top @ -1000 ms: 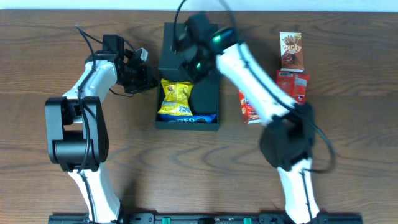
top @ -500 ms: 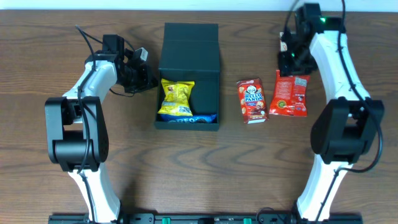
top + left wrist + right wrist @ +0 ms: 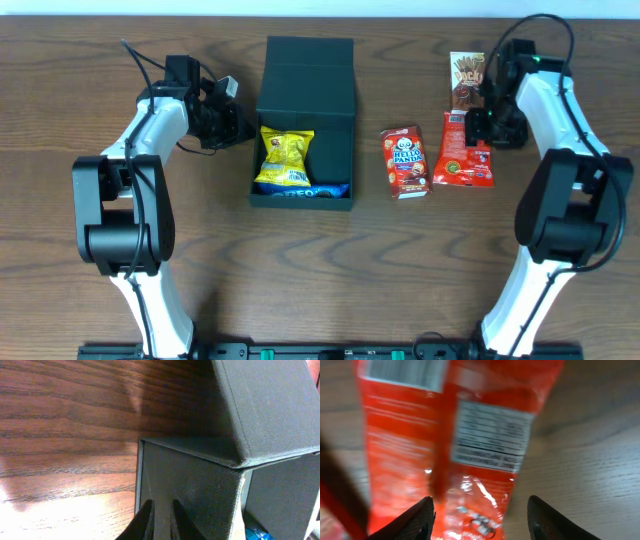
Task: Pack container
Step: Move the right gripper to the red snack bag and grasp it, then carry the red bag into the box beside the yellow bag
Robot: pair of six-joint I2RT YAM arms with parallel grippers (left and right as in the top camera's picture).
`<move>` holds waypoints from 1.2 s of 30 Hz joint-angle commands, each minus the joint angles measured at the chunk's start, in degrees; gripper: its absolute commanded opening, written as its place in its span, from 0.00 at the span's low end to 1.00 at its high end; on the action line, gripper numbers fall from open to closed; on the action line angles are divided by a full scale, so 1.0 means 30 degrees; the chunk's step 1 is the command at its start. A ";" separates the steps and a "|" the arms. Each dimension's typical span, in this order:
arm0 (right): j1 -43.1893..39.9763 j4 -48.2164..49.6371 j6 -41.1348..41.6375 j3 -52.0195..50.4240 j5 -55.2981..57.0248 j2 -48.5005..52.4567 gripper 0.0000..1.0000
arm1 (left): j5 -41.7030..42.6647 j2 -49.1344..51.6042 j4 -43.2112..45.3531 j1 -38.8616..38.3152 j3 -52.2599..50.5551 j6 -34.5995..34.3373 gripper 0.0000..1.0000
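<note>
A poor grasp is the main risk here: the right gripper [image 3: 481, 514] is set over the right edge of the red packet [image 3: 470, 435] rather than its middle, so the slick foil could be pinched by an edge and slip, or be dragged across the table [image 3: 330, 280] instead of lifted. A packet hung from one edge could also be caught on the rim of the container [image 3: 305, 70] when it is carried across. In the right wrist view the fingers are held wide apart, one over the packet and the other past its right edge. Nothing is clamped, and whether the tips touch the foil cannot be told. In the overhead view this gripper [image 3: 482, 122] is seen at the upper right, at the right edge of the red packet [image 3: 466, 152]. A brown snack box [image 3: 467, 78] lies just above it and a red biscuit box [image 3: 405, 162] just beside it on the left. The container is placed at upper centre with its lid laid open. A yellow bag [image 3: 284, 155] and a blue packet [image 3: 300, 192] are packed in it, with room left beside them. At upper left, the left gripper [image 3: 161, 515] is drawn almost together beside the container wall [image 3: 200, 495], with nothing seen between its fingers.
</note>
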 commanded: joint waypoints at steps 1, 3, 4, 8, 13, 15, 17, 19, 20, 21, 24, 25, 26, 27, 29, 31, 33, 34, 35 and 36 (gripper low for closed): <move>-0.0350 0.0444 0.0561 -0.0991 -0.0597 -0.0124 0.57 | 0.0401 -0.0357 0.0044 -0.0146 0.0000 -0.0080 0.13; -0.0328 0.1020 0.0554 -0.1537 -0.1457 -0.0124 0.53 | 0.0401 -0.0357 0.0051 -0.0146 0.0000 -0.0087 0.12; -0.0313 0.1260 0.0561 -0.1734 -0.1756 -0.0124 0.49 | 0.0401 -0.0357 0.0044 -0.0146 0.0000 -0.0087 0.13; -0.0328 0.1581 0.0634 -0.2033 -0.2251 -0.0124 0.05 | 0.0401 -0.0357 0.0044 -0.0131 0.0000 -0.0226 0.12; -0.0328 0.1260 0.0780 -0.1814 -0.2623 -0.0197 0.01 | 0.0401 -0.0357 0.0044 0.0095 0.0000 -0.0233 0.08; -0.0321 0.0743 0.0780 -0.1290 -0.2885 -0.0372 0.01 | 0.0386 -0.0357 0.0051 0.0364 0.0000 -0.0576 0.07; -0.0321 -0.0153 0.0780 -0.0087 -0.2885 -0.0852 0.01 | 0.0408 -0.0364 0.0066 0.0787 0.0007 -0.0743 0.08; -0.0240 -0.0736 0.0772 0.0918 -0.2900 -0.1362 0.01 | 0.0415 -0.0364 0.0058 0.1144 0.0015 -0.1056 0.11; -0.0080 -0.1093 0.0765 0.1632 -0.2958 -0.1800 0.02 | 0.0437 -0.0364 0.0058 0.1399 0.0015 -0.1107 0.11; 0.0080 -0.1282 0.0765 0.2062 -0.3096 -0.2120 0.01 | 0.0437 -0.0364 0.0058 0.1552 0.0015 -0.1100 0.11; 0.1064 -0.1392 0.0765 0.2900 -0.4626 -0.3315 0.01 | 0.0510 -0.0364 0.0066 0.2011 0.0022 -0.1224 0.11; 0.1443 -0.1282 0.0758 0.2936 -0.5326 -0.3599 0.02 | 0.0539 -0.0364 0.0066 0.2120 0.0022 -0.1224 0.11; 0.2200 -0.1035 0.0758 0.2936 -0.6717 -0.3993 0.01 | 0.0554 -0.0364 0.0066 0.2280 0.0022 -0.1217 0.12; 0.2586 -0.0882 0.0758 0.2936 -0.7388 -0.4102 0.02 | 0.0554 -0.0364 0.0066 0.2346 0.0022 -0.1217 0.12; 0.3708 -0.0248 0.0758 0.2936 -0.9012 -0.4204 0.01 | 0.0554 -0.0364 0.0087 0.2470 0.0022 -0.1217 0.12; 0.4677 0.0488 0.0510 0.2936 -1.0571 -0.4197 0.01 | 0.0554 -0.0364 0.0124 0.2514 0.0022 -0.1217 0.13; 0.5486 0.1020 0.0408 0.2922 -1.1118 -0.4153 0.01 | 0.0554 -0.0364 0.0146 0.2514 0.0022 -0.1209 0.13; 0.5945 0.1180 0.0393 0.2892 -1.1074 -0.4124 0.01 | 0.0554 -0.0364 0.0168 0.2514 0.0022 -0.1209 0.14; 0.6295 0.1217 0.0277 0.2871 -1.1038 -0.4065 0.01 | 0.0554 -0.0364 0.0189 0.2514 0.0022 -0.1209 0.14; 0.6674 0.1180 0.0270 0.2871 -1.1096 -0.3949 0.01 | 0.0546 -0.0364 0.0219 0.2514 0.0022 -0.1209 0.14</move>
